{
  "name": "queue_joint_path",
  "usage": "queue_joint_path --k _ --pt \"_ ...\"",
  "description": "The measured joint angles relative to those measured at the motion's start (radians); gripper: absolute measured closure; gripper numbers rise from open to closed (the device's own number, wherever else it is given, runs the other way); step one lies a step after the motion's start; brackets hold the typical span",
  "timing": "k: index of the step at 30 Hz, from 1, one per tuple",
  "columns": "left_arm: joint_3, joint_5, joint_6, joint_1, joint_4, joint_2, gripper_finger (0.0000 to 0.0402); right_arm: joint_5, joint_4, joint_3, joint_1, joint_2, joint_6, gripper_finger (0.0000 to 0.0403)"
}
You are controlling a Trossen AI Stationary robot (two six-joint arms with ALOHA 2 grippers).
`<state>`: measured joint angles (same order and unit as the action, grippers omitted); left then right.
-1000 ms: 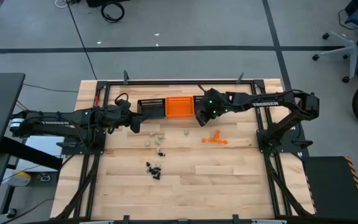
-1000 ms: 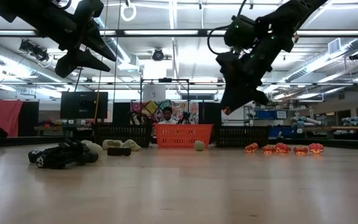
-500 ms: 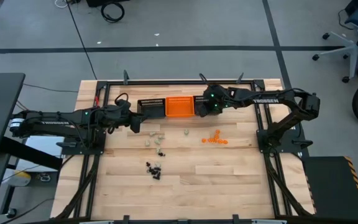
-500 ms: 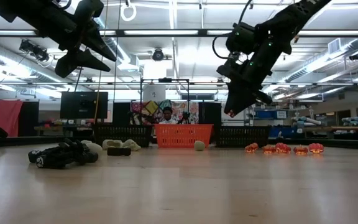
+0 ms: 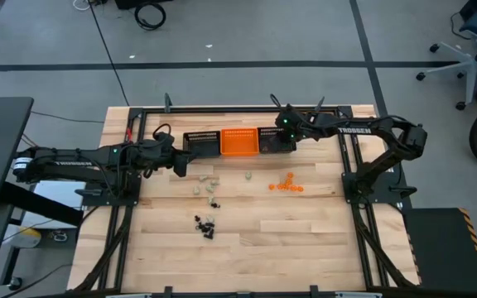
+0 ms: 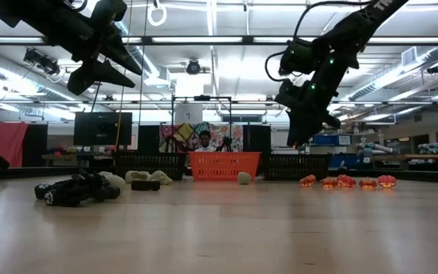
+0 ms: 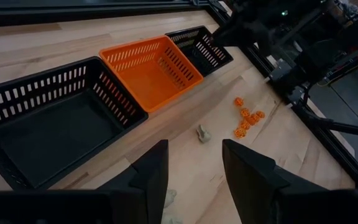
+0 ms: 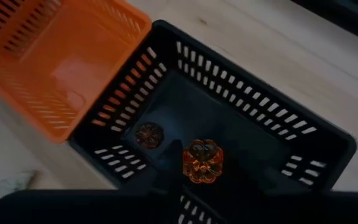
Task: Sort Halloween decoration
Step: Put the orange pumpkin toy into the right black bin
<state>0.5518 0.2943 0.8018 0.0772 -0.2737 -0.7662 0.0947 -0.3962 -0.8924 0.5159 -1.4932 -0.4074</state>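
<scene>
The right pincer [image 8: 194, 186], clamped on an orange pumpkin trinket [image 8: 201, 160], hangs directly above the right-hand black mesh basket [image 5: 277, 141] at the table's far edge, while the left pincer [image 7: 194, 180], fingers apart, waits nearer the left black basket [image 7: 48, 134].

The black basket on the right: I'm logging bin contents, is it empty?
Not empty. The right wrist view shows one orange trinket on the floor of the black basket.
</scene>
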Motion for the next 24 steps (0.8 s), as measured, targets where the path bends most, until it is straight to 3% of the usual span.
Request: queue_joint_path --k 12,24 --pt "0.0 0.007 -0.005 0.0 0.0 0.0 0.0244 -0.029 0.003 0.0 0.017 -0.093 0.044 0.0302" --pt "0.0 0.008 -0.005 0.0 0.0 0.0 0.0244 -0.046 -0.025 0.0 0.024 -0.093 0.042 0.0255"
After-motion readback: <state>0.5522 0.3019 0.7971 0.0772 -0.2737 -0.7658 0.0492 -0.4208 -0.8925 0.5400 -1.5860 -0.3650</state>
